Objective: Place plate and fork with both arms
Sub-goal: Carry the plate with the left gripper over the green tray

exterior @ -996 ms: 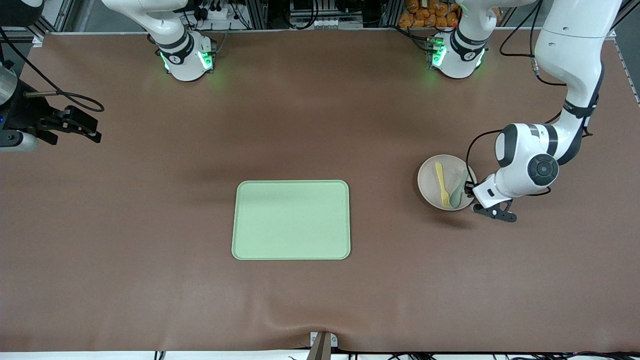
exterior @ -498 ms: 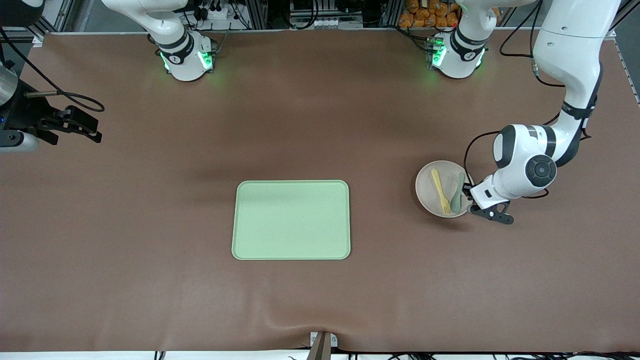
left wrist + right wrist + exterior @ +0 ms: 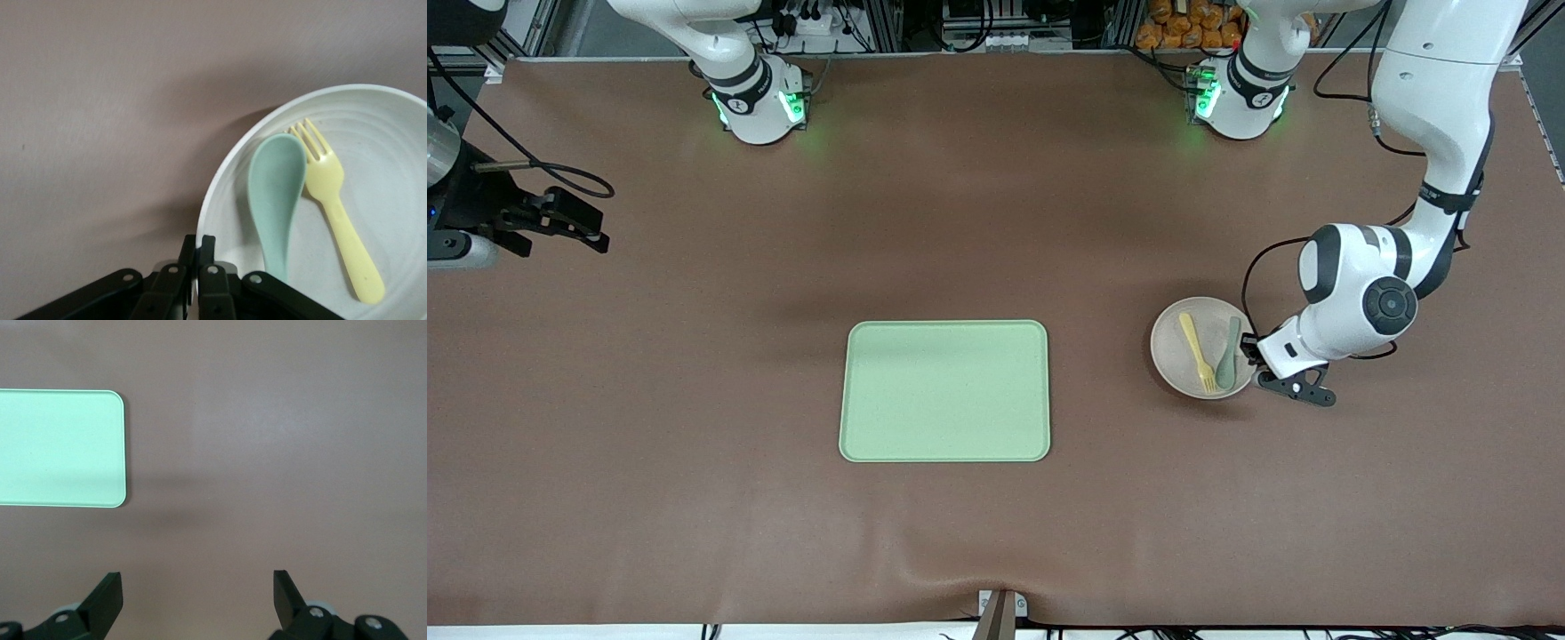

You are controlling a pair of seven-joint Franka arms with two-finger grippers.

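Gripping plate [image 3: 1199, 348] rim with left gripper [image 3: 1257, 360], jaws clamped tight, toward left arm's end of table. Fork [image 3: 1195, 352] and spoon [image 3: 1227, 354] lying side by side in it. Right gripper [image 3: 197, 592] waiting over bare table, jaws wide, near green tray [image 3: 945, 391].

The plate [image 3: 1202, 348], round, pale beige-pink with a raised rim, is pinched at its rim by the shut left gripper [image 3: 1254, 360], toward the left arm's end of the table. The fork [image 3: 1197, 352], pale yellow, lies flat inside it, one spoon's width from that gripper, tines pointing toward the front camera.
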